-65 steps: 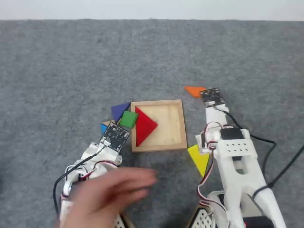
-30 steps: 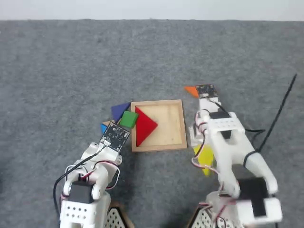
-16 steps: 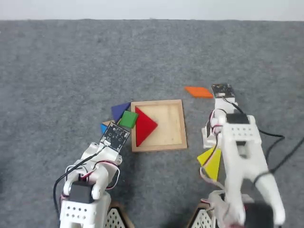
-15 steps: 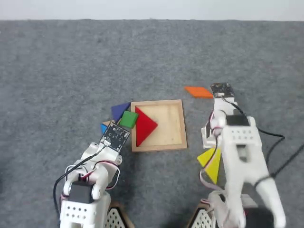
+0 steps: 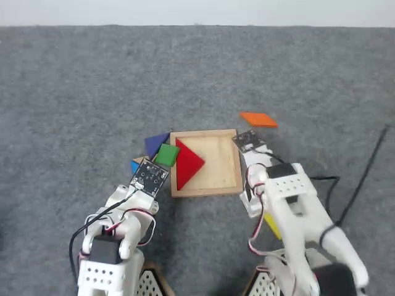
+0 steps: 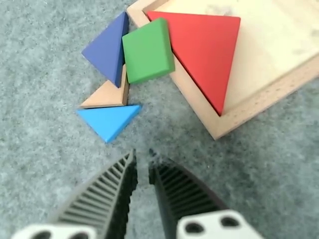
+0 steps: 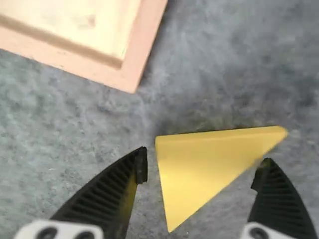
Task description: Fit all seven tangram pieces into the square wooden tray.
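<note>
The tray (image 5: 207,192) holds the red triangle (image 5: 187,163) in its 9 o'clock half. The right gripper (image 7: 204,160) is wide apart, one finger on each side of the yellow triangle (image 7: 199,172), at 5 o'clock from the tray. The left gripper (image 6: 141,155), fingers almost together and empty, is at 8 o'clock, near the blue triangle (image 6: 108,121).

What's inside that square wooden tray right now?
Only the red triangle lies inside the wooden tray; the rest is bare wood. The green square overlaps its left rim. The right arm hides the far right corner in the high view.
</note>
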Tool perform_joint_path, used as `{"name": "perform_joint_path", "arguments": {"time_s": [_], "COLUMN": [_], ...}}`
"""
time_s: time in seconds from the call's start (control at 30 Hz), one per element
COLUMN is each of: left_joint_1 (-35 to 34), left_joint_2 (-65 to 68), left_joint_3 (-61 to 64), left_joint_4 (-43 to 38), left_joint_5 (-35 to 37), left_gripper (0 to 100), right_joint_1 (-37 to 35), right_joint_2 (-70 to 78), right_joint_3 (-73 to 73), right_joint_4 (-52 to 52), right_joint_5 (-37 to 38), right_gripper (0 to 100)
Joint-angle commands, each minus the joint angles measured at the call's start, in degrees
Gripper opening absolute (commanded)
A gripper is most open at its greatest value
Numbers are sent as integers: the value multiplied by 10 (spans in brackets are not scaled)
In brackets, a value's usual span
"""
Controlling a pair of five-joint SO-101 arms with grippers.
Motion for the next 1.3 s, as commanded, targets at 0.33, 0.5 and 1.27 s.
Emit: {"name": "perform_joint_path", "arguments": {"time_s": [0.33,0.5,1.27], "left_joint_1": [-1,-1,-1], "left_joint_2": [-3,-3,-3], "left_joint_3": [-5,-5,-5], "left_joint_4": [4,4,4], "left_joint_5": [2,2,2], "left_gripper": [42,42,42], "right_joint_1": [118,144,128], "right_joint_2": [92,92,157], "right_joint_3": [-56,-122,-182], "right_joint_4": [-80,-78,-22], "right_joint_5": [-12,17,-127], "right_gripper": [332,332,332]}}
